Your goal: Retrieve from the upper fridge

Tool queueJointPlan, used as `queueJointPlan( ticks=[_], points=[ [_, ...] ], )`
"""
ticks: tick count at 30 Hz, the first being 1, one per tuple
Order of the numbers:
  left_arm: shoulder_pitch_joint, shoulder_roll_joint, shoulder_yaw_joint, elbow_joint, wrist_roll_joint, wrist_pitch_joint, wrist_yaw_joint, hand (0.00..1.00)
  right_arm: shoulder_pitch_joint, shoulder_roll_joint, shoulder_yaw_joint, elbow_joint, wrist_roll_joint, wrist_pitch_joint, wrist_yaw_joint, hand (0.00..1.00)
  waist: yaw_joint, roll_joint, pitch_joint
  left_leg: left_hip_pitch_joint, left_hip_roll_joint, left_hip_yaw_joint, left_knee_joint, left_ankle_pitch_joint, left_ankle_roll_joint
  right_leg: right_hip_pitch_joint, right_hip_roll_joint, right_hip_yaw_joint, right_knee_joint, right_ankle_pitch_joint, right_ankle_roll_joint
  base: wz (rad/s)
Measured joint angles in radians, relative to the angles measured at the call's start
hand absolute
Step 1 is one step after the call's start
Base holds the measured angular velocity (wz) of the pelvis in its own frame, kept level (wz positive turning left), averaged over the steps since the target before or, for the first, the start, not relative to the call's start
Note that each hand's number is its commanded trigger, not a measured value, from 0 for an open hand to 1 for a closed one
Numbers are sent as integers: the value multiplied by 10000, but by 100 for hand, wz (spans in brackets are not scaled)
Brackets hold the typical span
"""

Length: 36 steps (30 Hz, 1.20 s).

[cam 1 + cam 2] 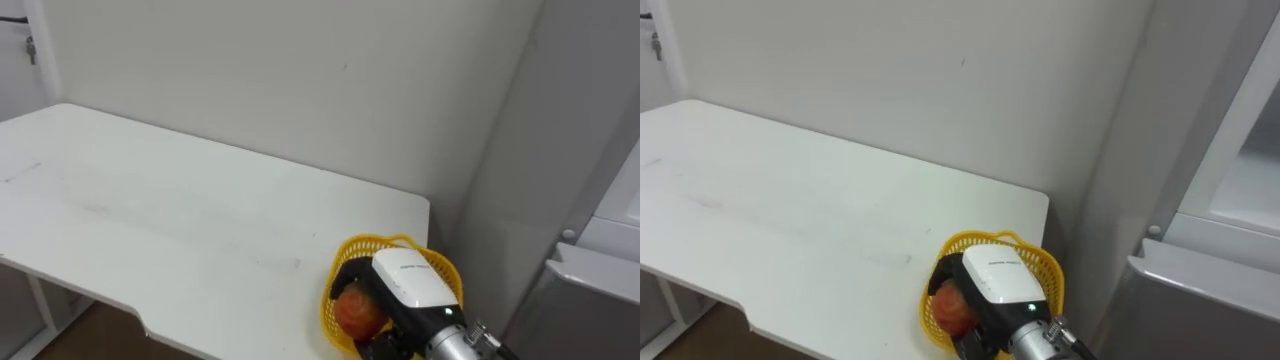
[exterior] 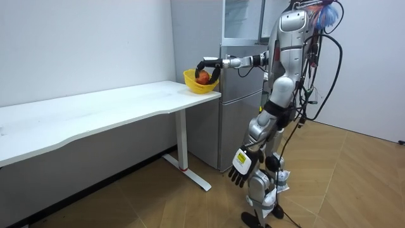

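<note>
A yellow mesh basket stands on the right end of the white table, close to the fridge. My right hand reaches into the basket from the lower right, its dark fingers curled round a red-orange fruit. The fruit sits low inside the basket, partly hidden by the hand. In the room view the same hand holds the fruit in the basket. My left hand hangs beside my thigh with relaxed fingers and holds nothing.
I stand in front of the grey fridge, next to the table's end. Its upper compartment stands open and shows a white inside. A plain wall runs behind the table. The wooden floor lies behind me.
</note>
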Motion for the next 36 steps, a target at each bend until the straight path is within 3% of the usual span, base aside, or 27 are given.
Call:
queueJointPlan(
  ticks=[8,16,36],
  points=[
    [1,-3,-2,-121,14,56,-3,0,-1,-2,101,13,-169,165,81,0,-3,132,-62,5,1,1,-1,3,2,0,-1,-3,12,0,0,0],
    [60,-1,4,-120,215,56,31,0,0,7,101,13,-205,163,82,0,-3,90,-126,21,1,3,-6,16,2,4,-1,7,21,0,0,0],
    [51,-16,-3,-120,207,53,84,0,-16,78,53,-22,24,154,175,0,-38,45,-75,26,-3,4,-5,17,6,12,-4,84,26,0,0,0]
  ],
)
